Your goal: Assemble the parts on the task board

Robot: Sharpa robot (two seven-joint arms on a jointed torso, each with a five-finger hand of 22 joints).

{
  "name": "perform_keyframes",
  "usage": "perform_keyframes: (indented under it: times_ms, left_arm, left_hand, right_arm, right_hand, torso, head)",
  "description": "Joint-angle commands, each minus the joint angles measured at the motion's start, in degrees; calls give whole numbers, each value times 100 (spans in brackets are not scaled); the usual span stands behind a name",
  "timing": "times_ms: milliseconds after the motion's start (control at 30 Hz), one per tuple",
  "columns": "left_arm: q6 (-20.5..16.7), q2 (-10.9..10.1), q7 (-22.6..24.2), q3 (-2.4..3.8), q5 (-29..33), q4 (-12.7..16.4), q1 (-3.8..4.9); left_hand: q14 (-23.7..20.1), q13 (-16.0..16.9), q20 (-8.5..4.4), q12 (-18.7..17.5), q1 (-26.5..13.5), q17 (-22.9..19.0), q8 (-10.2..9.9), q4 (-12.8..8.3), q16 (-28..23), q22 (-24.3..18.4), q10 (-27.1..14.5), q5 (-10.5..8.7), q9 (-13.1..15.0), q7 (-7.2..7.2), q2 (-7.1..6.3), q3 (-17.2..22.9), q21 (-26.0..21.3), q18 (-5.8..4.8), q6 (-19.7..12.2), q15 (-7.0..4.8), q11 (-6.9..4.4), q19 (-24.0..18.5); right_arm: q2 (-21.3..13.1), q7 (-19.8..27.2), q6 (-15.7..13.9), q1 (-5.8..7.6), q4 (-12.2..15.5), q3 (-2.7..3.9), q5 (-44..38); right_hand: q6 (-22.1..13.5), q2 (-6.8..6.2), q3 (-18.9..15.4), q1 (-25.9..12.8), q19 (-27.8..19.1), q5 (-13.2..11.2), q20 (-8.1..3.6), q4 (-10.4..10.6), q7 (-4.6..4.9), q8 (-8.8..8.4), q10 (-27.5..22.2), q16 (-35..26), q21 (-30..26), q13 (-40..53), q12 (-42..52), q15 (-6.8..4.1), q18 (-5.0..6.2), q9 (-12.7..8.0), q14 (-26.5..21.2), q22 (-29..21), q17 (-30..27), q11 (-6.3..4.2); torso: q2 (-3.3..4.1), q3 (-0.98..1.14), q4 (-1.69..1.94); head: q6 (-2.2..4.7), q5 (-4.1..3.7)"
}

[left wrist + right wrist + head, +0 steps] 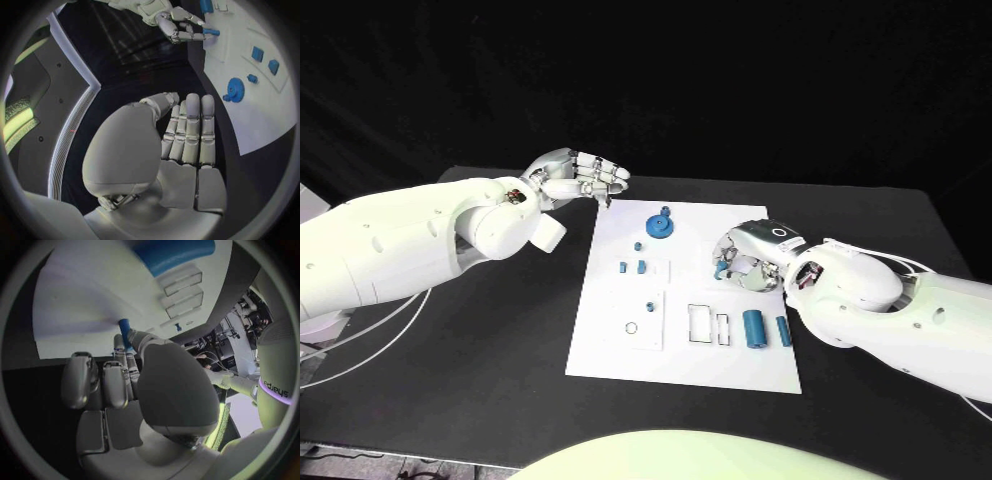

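The white task board (610, 345) lies in the middle of the black table. My right hand (759, 256) hovers over its right half and pinches a small blue peg (721, 266) between thumb and finger; the same peg (125, 331) stands just above the board surface (75, 300). From the left wrist, that hand (169, 20) and peg (211, 32) show too. A blue gear (661, 224) sits near the board's far edge. My left hand (583, 178) hangs off the board's far left corner, fingers (190, 132) side by side, holding nothing.
Two blue cylinders (753, 326) (785, 330) lie on the board's near right, beside two rectangular slots (701, 320). Small blue pieces (633, 266) (639, 245) stand left of centre, another (652, 305) nearer me. Black table surrounds the board.
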Motion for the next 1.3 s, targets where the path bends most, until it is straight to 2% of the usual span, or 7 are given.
perform_keyframes:
  times_ms: [33,333,533,700,867,1067,1300]
  left_arm:
    - [100,6,13,4,39,-4,4]
    - [102,18,11,4,39,-26,4]
    - [111,41,15,4,39,-35,3]
    - [116,58,17,3,41,-39,3]
    - [122,80,20,3,48,-44,2]
    - [129,92,20,3,54,-42,2]
    - [133,84,7,3,58,-36,3]
  left_hand:
    - [-9,-6,12,26,-14,8,-9,-31,-40,2,-17,21,-9,2,31,3,2,85,-13,29,-5,-30]
    - [-9,-6,12,26,-14,8,-9,-31,-40,2,-17,21,-9,2,31,3,2,85,-13,29,-5,-30]
    - [-9,-6,12,26,-14,8,-9,-31,-40,2,-17,21,-9,2,31,3,2,85,-13,29,-5,-30]
    - [-9,-6,12,26,-14,8,-9,-31,-40,2,-17,21,-9,2,31,3,2,85,-13,29,-5,-30]
    - [-9,-6,12,26,-14,8,-9,-31,-40,2,-17,21,-9,2,31,3,2,85,-13,29,-5,-30]
    - [-9,-6,12,26,-14,8,-9,-31,-40,2,-17,21,-9,2,31,3,2,85,-13,29,-5,-30]
    - [-9,-6,12,26,-14,8,-9,-31,-40,2,-17,21,-9,2,31,3,2,85,-13,29,-5,-30]
  right_arm:
    - [-98,-166,-398,32,125,26,73]
    - [-395,-191,-481,210,721,82,360]
    - [-300,-185,-563,239,1061,90,483]
    - [21,-158,-617,144,1164,75,495]
    - [406,-91,-608,-11,1154,50,462]
    - [706,-80,-532,-182,1033,23,499]
    - [893,-107,-397,-360,858,-16,532]
  right_hand:
    - [17,118,23,53,68,40,-26,-12,-12,88,91,30,31,2,11,-55,-104,151,152,686,0,-44]
    - [2,97,77,43,71,57,-33,-91,-6,130,111,27,43,7,-32,-58,-107,209,150,698,-10,-47]
    - [-23,84,113,25,69,84,-34,-141,8,149,113,29,36,9,-67,-55,-107,245,151,700,-8,-38]
    - [-42,82,136,9,67,105,-32,-164,16,155,113,28,27,10,-88,-51,-106,262,150,700,-12,-32]
    - [-62,72,162,-3,62,125,-30,-202,25,163,109,20,6,10,-113,-46,-102,284,146,695,-33,-26]
    - [-75,75,177,-16,57,134,-28,-215,32,166,107,18,-14,10,-126,-42,-99,294,145,689,-38,-21]
    - [-97,76,207,-29,50,153,-24,-250,43,170,100,9,-40,10,-152,-37,-95,313,141,683,-59,-13]
  torso:
    - [-8,-4,-5]
    - [-15,-3,-11]
    - [-9,2,-14]
    - [-7,-1,-15]
    - [2,-6,6]
    - [5,-13,3]
    - [3,-5,-12]
  head:
    - [4,6]
    - [20,13]
    - [22,48]
    - [8,67]
    - [8,84]
    - [-13,121]
    - [-51,173]
